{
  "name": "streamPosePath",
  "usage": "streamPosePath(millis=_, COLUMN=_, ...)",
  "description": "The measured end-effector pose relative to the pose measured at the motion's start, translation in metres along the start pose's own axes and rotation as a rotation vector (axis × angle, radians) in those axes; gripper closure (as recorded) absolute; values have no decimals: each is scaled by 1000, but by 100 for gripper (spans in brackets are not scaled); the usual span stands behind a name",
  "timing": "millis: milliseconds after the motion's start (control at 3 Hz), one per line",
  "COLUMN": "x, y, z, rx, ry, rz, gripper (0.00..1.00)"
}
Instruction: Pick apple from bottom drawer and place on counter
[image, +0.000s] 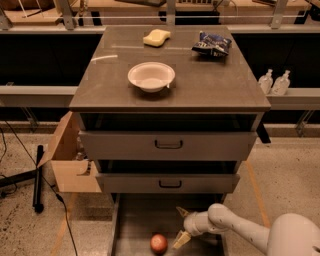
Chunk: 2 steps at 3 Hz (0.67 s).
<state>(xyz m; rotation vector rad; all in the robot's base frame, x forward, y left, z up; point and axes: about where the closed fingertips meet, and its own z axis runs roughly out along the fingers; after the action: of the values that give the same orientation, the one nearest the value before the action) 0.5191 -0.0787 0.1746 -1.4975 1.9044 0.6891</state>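
The small red apple (159, 243) lies on the bare floor of the pulled-out bottom drawer (135, 220), near its front. My gripper (180, 226) is down inside the drawer, just right of the apple and apart from it. Its two pale fingers (181, 239) are spread open and hold nothing. The white arm reaches in from the lower right. The dark grey-brown counter (210, 85) tops the cabinet above.
A white bowl (151, 76), a pale yellow sponge (156, 37) and a dark snack bag (212, 44) sit on the counter. Two closed drawers with black handles (168, 145) hang over the bottom drawer. A cardboard box (67, 160) stands to the left; two bottles (273, 82) at right.
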Motion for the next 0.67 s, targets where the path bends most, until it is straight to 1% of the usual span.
streamPosePath(millis=333, x=-2, y=13, z=11, rx=-7, ry=-20, rz=12, gripper=0)
streamPosePath(millis=667, x=-10, y=17, z=31, rx=-11, ry=-33, rz=-7, gripper=0)
